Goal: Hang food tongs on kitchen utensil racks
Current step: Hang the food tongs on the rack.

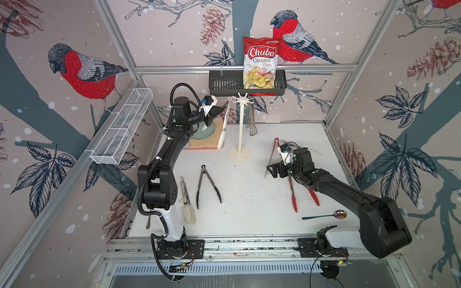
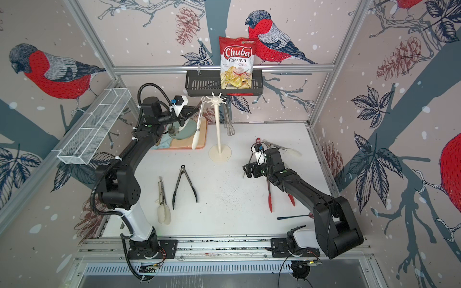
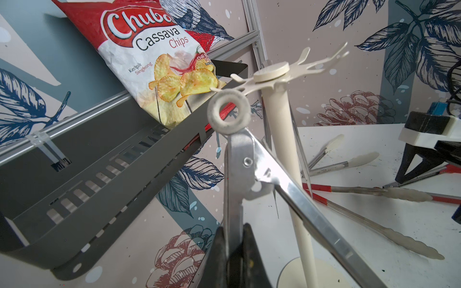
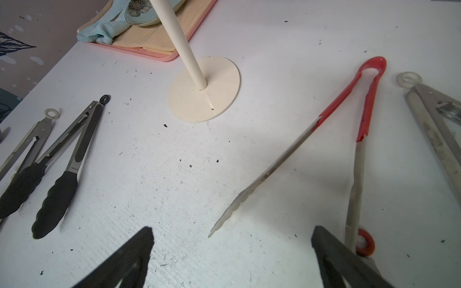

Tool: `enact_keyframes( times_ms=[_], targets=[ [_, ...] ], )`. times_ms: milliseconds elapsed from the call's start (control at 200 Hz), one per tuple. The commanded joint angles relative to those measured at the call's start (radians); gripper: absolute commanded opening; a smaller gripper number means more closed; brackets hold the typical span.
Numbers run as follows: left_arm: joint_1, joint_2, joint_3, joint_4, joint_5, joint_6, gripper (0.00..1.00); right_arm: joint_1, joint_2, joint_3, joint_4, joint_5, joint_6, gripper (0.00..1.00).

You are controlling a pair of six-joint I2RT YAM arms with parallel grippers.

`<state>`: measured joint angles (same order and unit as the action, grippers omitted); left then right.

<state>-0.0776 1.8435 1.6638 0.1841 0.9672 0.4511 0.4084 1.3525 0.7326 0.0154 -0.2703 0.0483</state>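
Two pairs, the white-tipped tongs (image 1: 188,199) and black-tipped tongs (image 1: 207,185), still lie by your left arm, your left gripper (image 3: 234,249) is clamped on the held tongs (image 3: 249,159), ring just at a hook of the rack (image 1: 240,129), apparently not yet on it, one steel pair (image 1: 252,122) already hangs, and your right gripper (image 4: 232,234) gapes empty above three more

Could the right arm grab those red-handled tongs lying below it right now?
Probably yes: its right pincer is open above the red-handled tongs, which lie flat on the table with nothing covering them.
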Motion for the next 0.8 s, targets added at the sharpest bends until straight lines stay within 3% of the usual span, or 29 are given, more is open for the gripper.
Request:
enact_keyframes(
  times_ms=[0, 795],
  targets=[
    [0.002, 0.001, 0.014, 0.060, 0.041, -0.002, 0.00, 0.006, 0.003, -0.002, -0.003, 0.008, -0.016, 1.00],
    [-0.011, 0.083, 0.118, 0.013, 0.071, -0.023, 0.00, 0.032, -0.008, -0.005, -0.011, 0.019, -0.048, 1.00]
  ],
)
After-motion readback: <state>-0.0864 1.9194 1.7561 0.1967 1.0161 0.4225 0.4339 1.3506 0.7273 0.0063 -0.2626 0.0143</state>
